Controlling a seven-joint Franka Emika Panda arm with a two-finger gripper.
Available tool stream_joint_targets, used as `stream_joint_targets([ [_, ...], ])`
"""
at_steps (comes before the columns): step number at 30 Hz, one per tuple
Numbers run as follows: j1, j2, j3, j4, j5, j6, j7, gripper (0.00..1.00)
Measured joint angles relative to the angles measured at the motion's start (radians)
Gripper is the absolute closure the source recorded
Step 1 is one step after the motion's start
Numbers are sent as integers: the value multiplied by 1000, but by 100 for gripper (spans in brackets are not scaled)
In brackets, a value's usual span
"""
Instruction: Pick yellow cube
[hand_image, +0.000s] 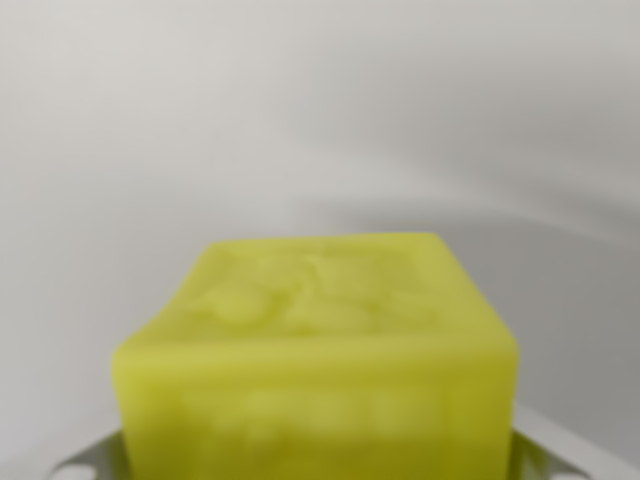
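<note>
Metal is showing at the bottom corners of the frame, pale grey pieces sitting lower left and lower right; these are most likely parts of the hand, flanking the yellow cube on both sides. The cube is filling the lower middle of the frame, very close to the lens and badly out of focus, with a faintly embossed top face tilting away toward the frame's centre and a front face running down to the bottom edge. Whether the fingers are pressing its sides or only sitting beside it, I cannot tell: the contact points are lying outside the frame or behind the cube.

Behind it, the upper half of the frame is showing only a blurred pale grey surface, perhaps the desk, with a soft darker band curving across the right middle. Whether the cube is resting on it or hanging above it is not clear.

Judging from this, the step in hand is securing the grasp. Doing it well is meaning keeping the cube centred between the two metal pieces, closing evenly on opposite flat faces, and lifting straight and slowly so it is not twisting or slipping.
</note>
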Motion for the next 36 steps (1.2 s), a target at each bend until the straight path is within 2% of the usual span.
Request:
stream_joint_targets([
  [15, -6, -113, 1, -9, -26, -103, 18, 100],
  [36, -9, -255, 1, 0, -45, -255, 32, 100],
])
